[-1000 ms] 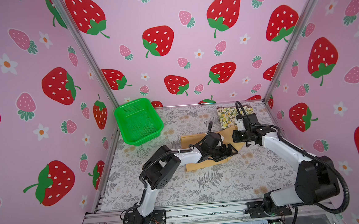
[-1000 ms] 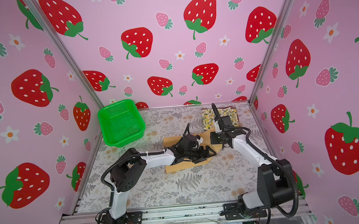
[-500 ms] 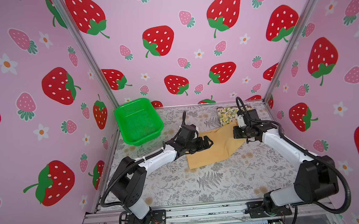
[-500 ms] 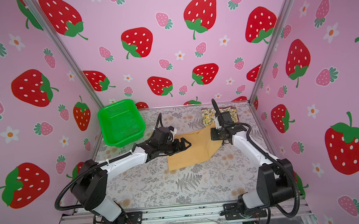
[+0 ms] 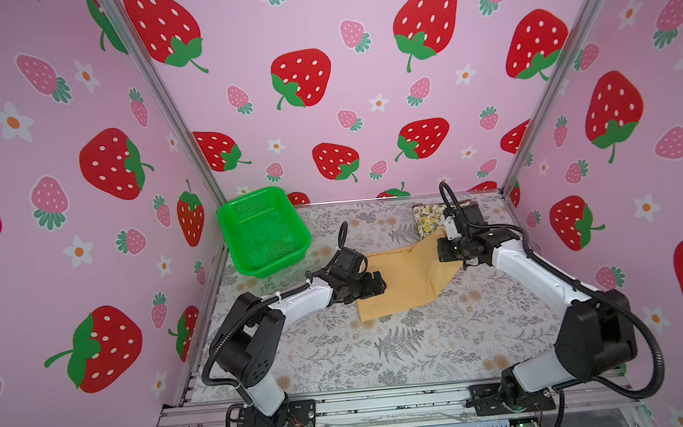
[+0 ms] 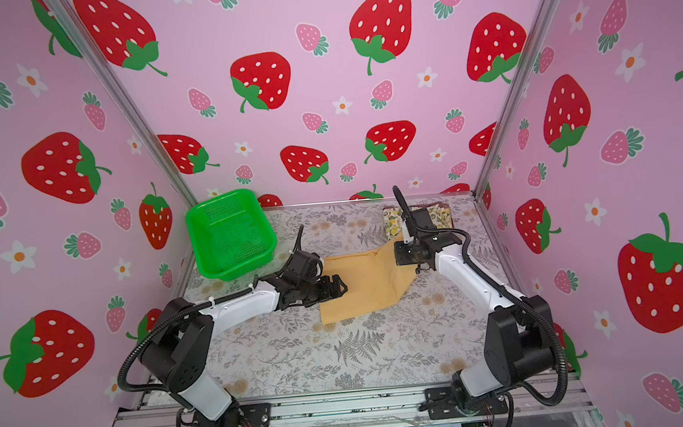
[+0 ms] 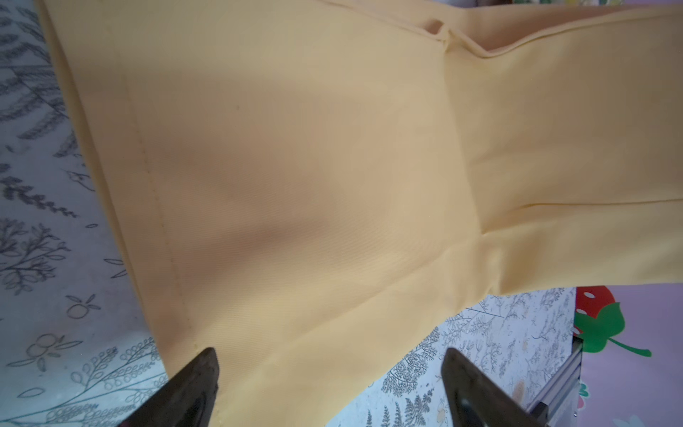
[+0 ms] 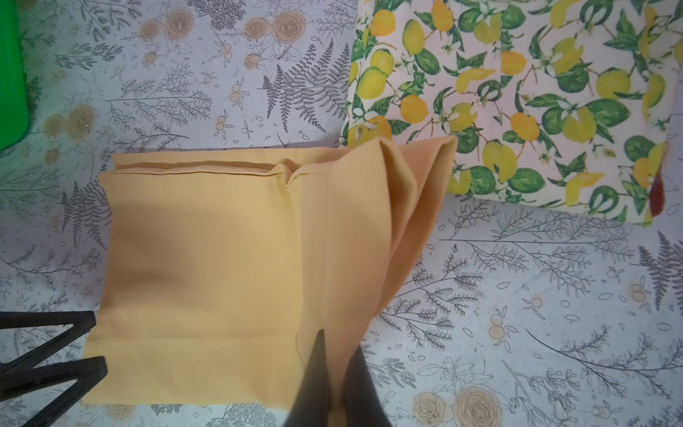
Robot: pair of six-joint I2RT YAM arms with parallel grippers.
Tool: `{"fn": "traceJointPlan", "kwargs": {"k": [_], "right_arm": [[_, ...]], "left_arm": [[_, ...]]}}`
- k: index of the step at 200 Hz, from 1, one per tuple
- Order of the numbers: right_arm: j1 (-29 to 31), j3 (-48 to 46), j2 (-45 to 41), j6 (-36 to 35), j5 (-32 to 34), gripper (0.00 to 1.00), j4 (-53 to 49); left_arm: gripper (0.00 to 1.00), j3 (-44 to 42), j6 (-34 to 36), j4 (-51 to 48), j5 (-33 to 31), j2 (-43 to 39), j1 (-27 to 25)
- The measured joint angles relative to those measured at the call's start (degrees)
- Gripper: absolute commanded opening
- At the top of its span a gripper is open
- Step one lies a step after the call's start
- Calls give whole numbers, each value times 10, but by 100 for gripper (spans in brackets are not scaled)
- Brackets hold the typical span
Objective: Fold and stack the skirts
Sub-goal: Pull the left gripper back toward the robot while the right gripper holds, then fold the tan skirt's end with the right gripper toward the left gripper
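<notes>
The mustard-yellow skirt [image 5: 405, 278] lies folded on the floral table mat in both top views, its right end lifted. My right gripper [image 8: 338, 356] is shut on that raised, pleated end [image 5: 434, 244]. My left gripper [image 7: 329, 356] stands open at the skirt's left edge [image 6: 337, 285], low over the cloth with nothing between its fingers [image 8: 55, 373]. The folded lemon-print skirt [image 8: 517, 96] lies at the back right [image 5: 426, 222], just behind the right gripper. A red-brown sliver [image 8: 657, 192] shows at the lemon skirt's edge.
A green perforated basket [image 5: 264, 233] sits tilted in the back left corner [image 6: 229, 236]. Pink strawberry walls close the table on three sides. The metal rail [image 5: 388, 402] with both arm bases runs along the front.
The left gripper has drawn back leftward off the skirt's middle to its left edge. The skirt, partly hidden under the left arm a second ago, now lies more in view. The right gripper keeps its hold.
</notes>
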Motion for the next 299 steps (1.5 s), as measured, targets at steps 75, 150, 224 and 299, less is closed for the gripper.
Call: {"fn": "traceJointPlan", "kwargs": {"k": [75,150,224,299], "right_arm": [[37,14,18,11,9,2,-5],[86,59,59,60,-43,5,-2],[124,79,102,126,-103,5,32],[138,85,148,194,-145,7,85]], "left_arm": [[95,0,3,6,-11,33,2],[95,0,3,43,0,47,2],[95,0,3,68,10,55,3],[95,-5,3,85,20,56,5]]}}
